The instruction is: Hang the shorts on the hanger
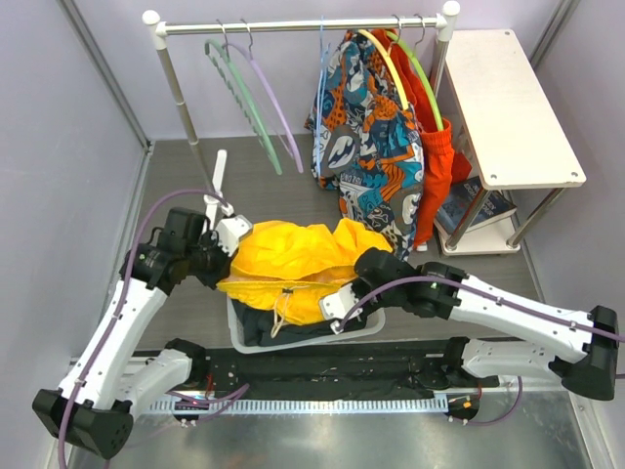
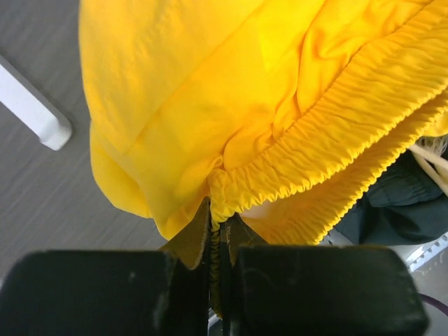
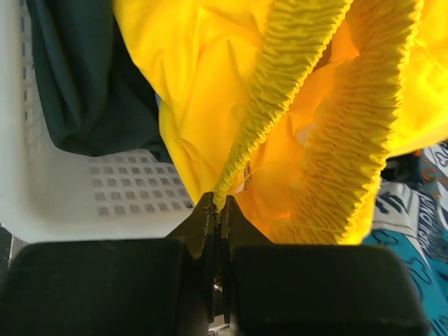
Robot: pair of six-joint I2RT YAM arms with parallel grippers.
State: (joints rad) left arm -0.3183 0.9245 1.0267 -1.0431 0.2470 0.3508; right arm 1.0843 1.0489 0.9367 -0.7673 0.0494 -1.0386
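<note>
Shorts (image 1: 293, 259) bunched at centre frame, draped over white basket (image 1: 237, 337) at lower centre, held betw both arms. Left fingers (image 2: 194, 238) pinched tight on elastic waistband at left end of the bundle. Right fingers (image 3: 196, 224) likewise clamped on a waistband fold, lower right of the bundle. Drawstring (image 1: 283, 308) dangles toward basket. Dark garment (image 3: 84, 84) lies in basket under the yellow fabric. Hanger (image 1: 320, 98), light blue, hangs edge-on from rail (image 1: 293, 25) at top centre, well apart from shorts, just left of patterned shorts (image 1: 366, 127). Grey counter (image 1: 283, 195) betw rail and basket.
</note>
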